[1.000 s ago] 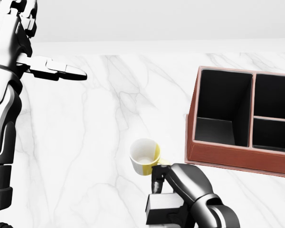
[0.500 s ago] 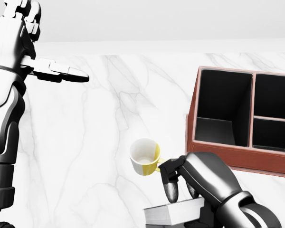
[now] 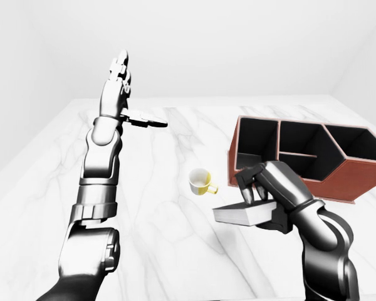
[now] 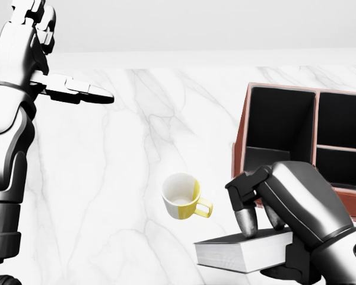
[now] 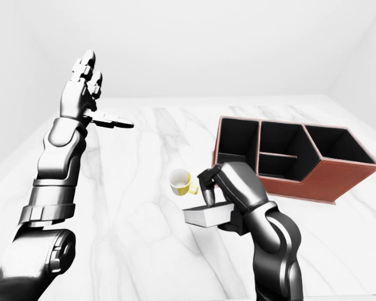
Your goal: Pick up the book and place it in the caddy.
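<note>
Book [image 4: 243, 254]: dark cover, white pages, flat.

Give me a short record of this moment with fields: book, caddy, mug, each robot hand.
book: held flat above the counter, below the caddy in head view
caddy: red-brown, compartments look empty
mug: yellow and white, on the counter, left of the book
right robot hand: shut on the book
left robot hand: raised, open, holds nothing

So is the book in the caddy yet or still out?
Out. The right hand holds the book flat above the table, beside the caddy, whose compartments look empty.
</note>
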Controlling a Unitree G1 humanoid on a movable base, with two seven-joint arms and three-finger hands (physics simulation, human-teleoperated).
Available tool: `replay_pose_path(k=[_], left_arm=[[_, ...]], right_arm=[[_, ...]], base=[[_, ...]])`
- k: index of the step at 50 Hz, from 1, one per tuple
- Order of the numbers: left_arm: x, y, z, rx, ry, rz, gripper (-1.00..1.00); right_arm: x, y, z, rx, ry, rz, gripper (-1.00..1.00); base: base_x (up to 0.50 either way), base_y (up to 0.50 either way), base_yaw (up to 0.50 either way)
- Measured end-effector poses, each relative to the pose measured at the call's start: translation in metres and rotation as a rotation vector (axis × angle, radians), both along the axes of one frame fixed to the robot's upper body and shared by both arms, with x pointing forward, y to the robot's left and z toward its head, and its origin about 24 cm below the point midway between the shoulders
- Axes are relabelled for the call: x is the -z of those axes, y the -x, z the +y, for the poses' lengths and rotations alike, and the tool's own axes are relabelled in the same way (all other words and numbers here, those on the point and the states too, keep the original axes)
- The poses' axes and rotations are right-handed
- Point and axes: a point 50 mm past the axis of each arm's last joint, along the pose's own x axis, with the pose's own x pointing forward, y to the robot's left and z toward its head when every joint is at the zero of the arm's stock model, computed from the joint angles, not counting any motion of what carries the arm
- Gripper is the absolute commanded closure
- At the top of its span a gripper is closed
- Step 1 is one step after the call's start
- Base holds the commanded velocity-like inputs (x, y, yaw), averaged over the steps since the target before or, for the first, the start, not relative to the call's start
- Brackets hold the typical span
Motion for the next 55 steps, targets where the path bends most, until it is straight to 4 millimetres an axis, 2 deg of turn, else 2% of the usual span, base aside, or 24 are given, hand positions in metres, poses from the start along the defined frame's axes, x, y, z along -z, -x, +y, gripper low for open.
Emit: replay_pose_path(k=[12,35,45,55], left_arm=[[0.0,-0.001,-0.001,0.003,0.002,0.005,-1.0],[0.001,-0.002,-0.003,0.006,0.008,0.008,-1.0],[0.002,-0.002,-0.003,0.004,0.012,0.009,-1.0],[0.002,-0.001,-0.002,0.002,0.014,0.009,-1.0]], right_arm=[[-0.031,-0.013,-0.022,0.062,-0.016,-0.094,1.0],[-0.102,-0.044,-0.055,0.146,0.143,-0.277,1.0],[-0.115,-0.058,-0.071,0.211,0.184,-0.261,1.0],[-0.118,-0.078,-0.085,0.274,0.204,-0.195,1.0]], base=[[0.0,0.0,0.0],[0.0,0.0,0.0],[0.0,0.0,0.0],[0.0,0.0,0.0]])
